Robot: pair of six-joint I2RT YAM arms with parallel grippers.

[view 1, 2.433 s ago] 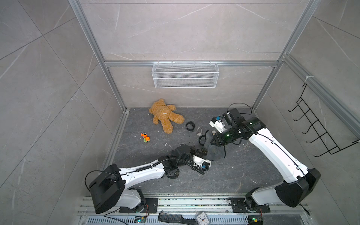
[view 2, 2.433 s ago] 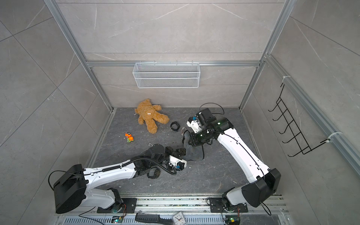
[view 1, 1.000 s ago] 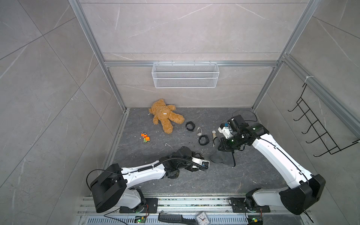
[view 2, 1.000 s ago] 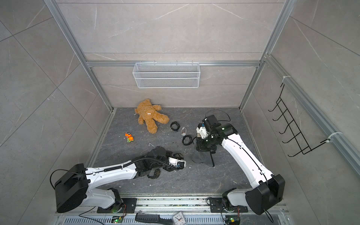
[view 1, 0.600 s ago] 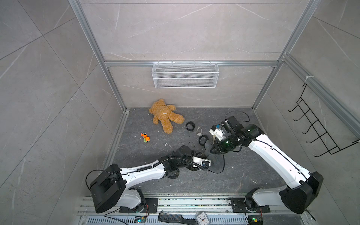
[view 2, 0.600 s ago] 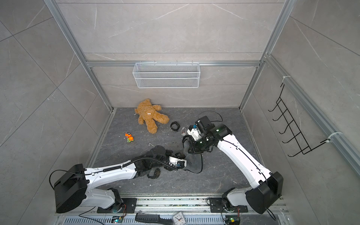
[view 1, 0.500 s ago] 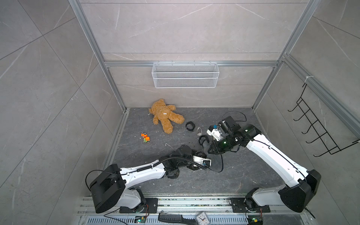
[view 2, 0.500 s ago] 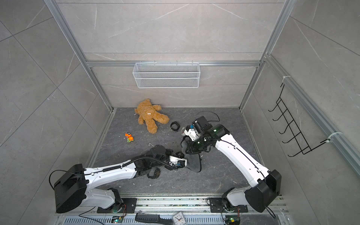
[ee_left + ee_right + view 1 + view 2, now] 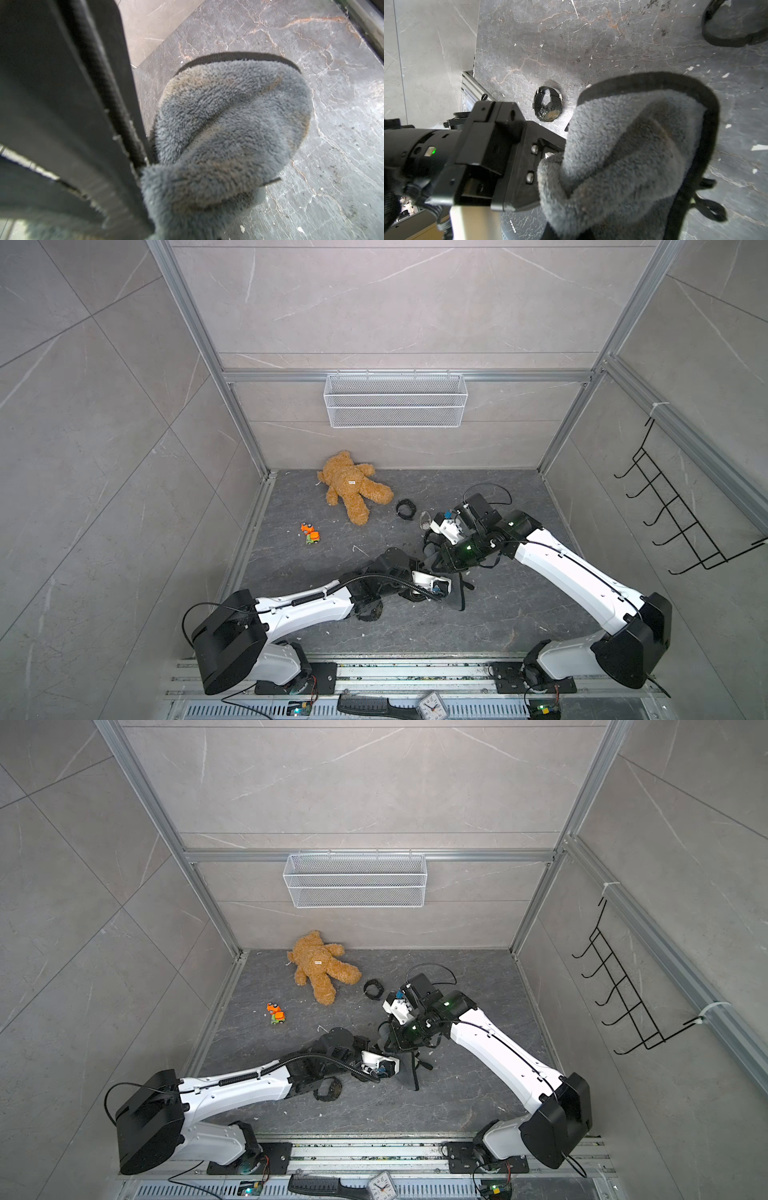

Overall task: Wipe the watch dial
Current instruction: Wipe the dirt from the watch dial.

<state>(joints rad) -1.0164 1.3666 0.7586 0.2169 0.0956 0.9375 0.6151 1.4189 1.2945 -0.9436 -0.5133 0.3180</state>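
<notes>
1. The two arms meet low over the dark stone floor, near its middle, fingertips almost together.
2. The right gripper points downward. Its fingers are pinched narrow on the top of a grey cloth, which hangs from them with its long axis running down to the floor.
3. In the right wrist view the cloth is fluffy, with a black trim and a small black hanging loop at one edge.
4. The left gripper lies nearly flat and reaches sideways. Its fingers are closed, and their tips are buried in the cloth, so I cannot tell what they pinch.
5. From the left wrist, one black finger runs beside the cloth, which touches its tip.
6. A black watch lies on the floor just beyond the left gripper, apart from the cloth. Its strap is closed in a loop and its yellowish dial faces up and outward. Its long axis runs from dial to loop, with the dial end nearer the left gripper.
7. Farther back lie a brown teddy bear and a second black watch band.
</notes>
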